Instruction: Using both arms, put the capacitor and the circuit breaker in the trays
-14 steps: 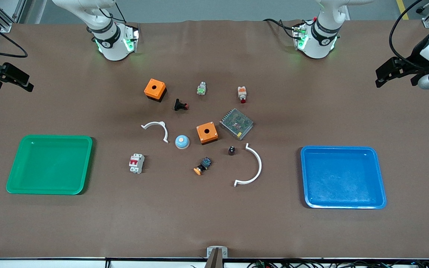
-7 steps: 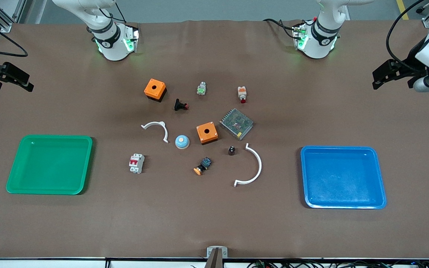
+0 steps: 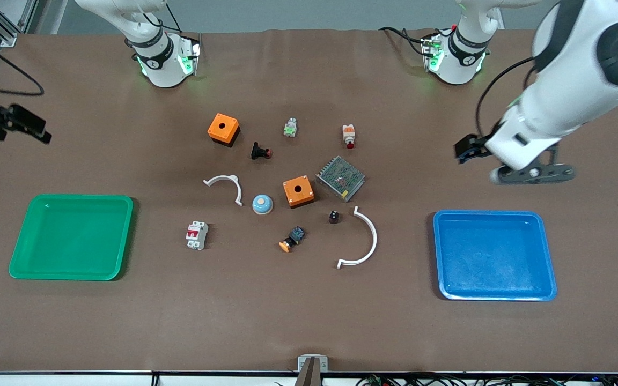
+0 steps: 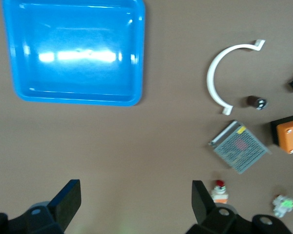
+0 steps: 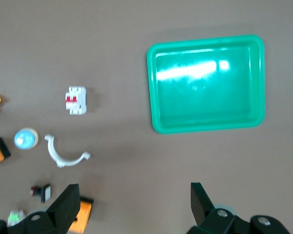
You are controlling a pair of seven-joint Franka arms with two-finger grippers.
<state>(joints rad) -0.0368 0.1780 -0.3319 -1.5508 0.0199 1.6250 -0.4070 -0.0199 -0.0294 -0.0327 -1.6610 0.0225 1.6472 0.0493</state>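
No legible text or labels.

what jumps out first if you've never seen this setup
Two bright trays: a green tray at the right arm's end of the table and a blue tray at the left arm's end, with small parts scattered between them. The left gripper, jaws open, hangs over bare table near the blue tray.

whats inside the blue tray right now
Nothing: the blue tray shows only its bare floor with light glare, confirmed in the left wrist view. The capacitor sits on the table, outside it. No part of the tray is covered.
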